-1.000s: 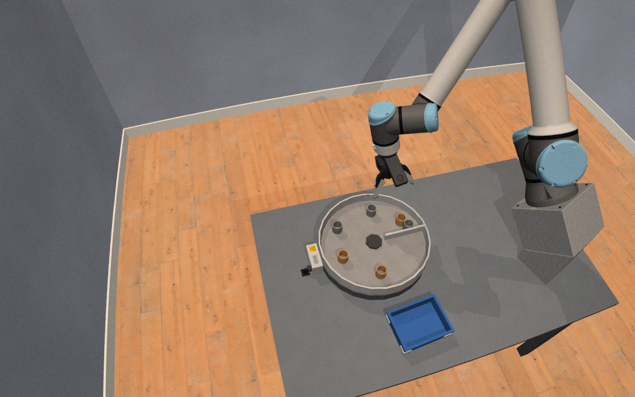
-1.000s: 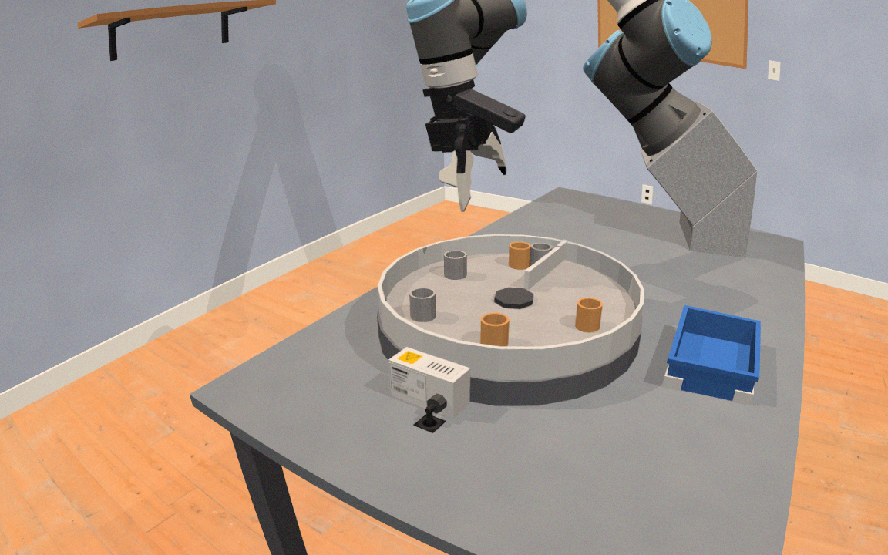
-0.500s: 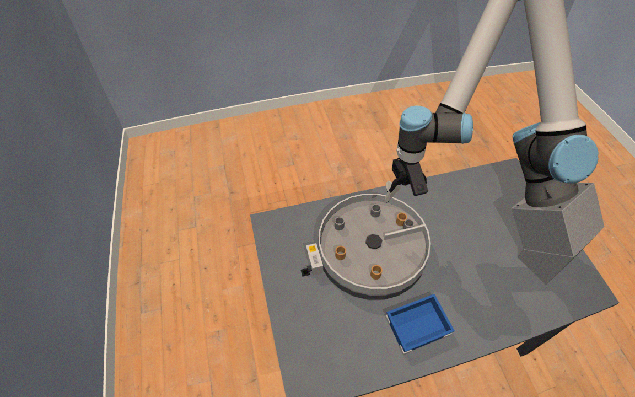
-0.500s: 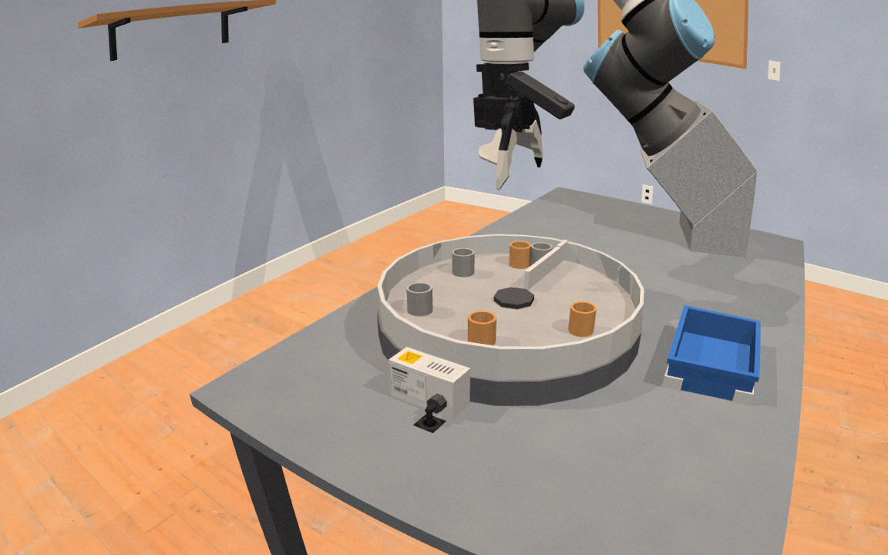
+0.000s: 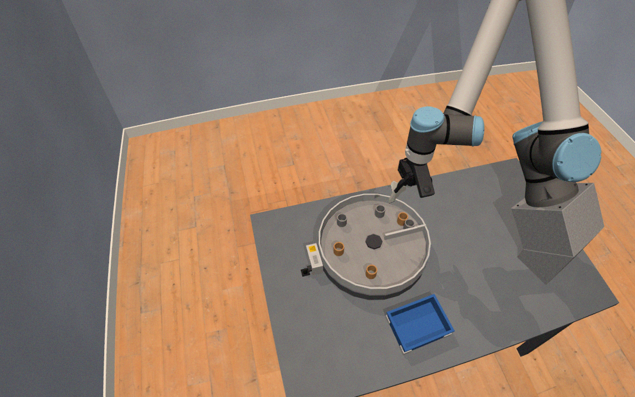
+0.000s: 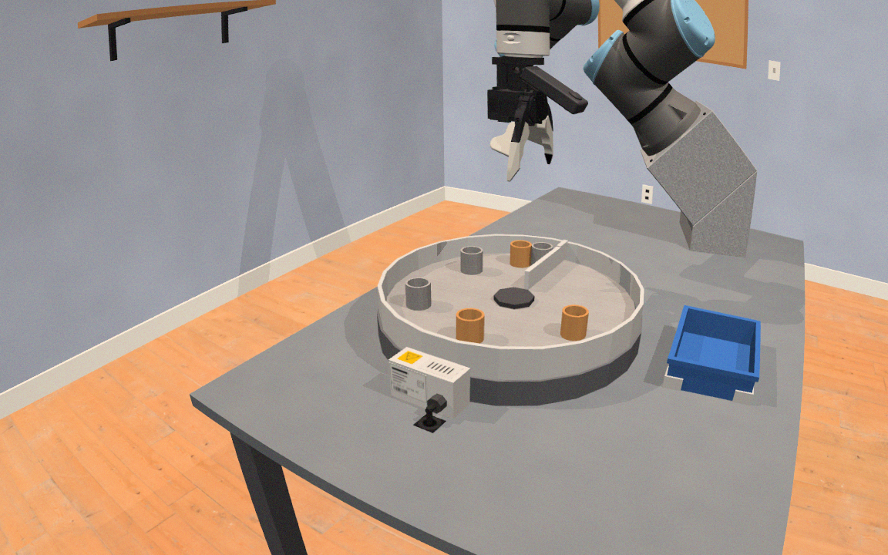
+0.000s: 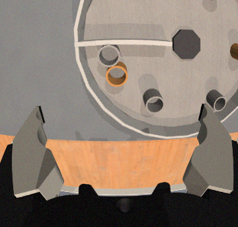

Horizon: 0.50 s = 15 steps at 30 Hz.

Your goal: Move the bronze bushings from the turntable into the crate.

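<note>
Grey jaws spread fully wide, holding nothing, above turntable [image 6: 391, 314].

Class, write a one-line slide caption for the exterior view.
Open gripper hangs above the turntable, which carries three bronze and three steel bushings; the blue crate waits beside it.

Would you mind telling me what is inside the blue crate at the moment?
The blue crate holds nothing visible: the top view shows its bare blue floor. All three bronze bushings stand on the turntable. In the exterior view, the near wall hides part of the floor.
</note>
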### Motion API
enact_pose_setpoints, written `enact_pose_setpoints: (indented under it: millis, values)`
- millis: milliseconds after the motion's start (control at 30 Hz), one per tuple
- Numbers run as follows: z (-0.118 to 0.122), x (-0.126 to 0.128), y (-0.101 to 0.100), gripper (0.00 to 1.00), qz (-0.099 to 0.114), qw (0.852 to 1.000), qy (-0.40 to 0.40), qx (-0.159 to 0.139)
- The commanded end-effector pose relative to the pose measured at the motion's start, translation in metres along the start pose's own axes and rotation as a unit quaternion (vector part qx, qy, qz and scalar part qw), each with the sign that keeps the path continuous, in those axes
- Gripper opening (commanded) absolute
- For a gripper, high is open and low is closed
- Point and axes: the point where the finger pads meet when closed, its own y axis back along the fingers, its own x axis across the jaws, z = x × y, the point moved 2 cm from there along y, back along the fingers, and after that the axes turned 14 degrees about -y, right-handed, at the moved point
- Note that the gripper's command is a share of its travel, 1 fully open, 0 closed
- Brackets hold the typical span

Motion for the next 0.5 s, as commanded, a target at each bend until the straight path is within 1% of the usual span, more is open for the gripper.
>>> enact_pose_setpoints:
  millis: [0,333,367,467]
  values:
    - [-0.0004,-0.0001,0.0007,1.0,0.001,1.0,0.0,0.0]
    - [-0.0004,-0.0001,0.0007,1.0,0.001,1.0,0.0,0.0]
    - [-0.0004,-0.0001,0.0007,0.06,0.001,1.0,0.0,0.0]
    - [-0.0004,-0.0001,0.0007,0.06,0.001,1.0,0.0,0.0]
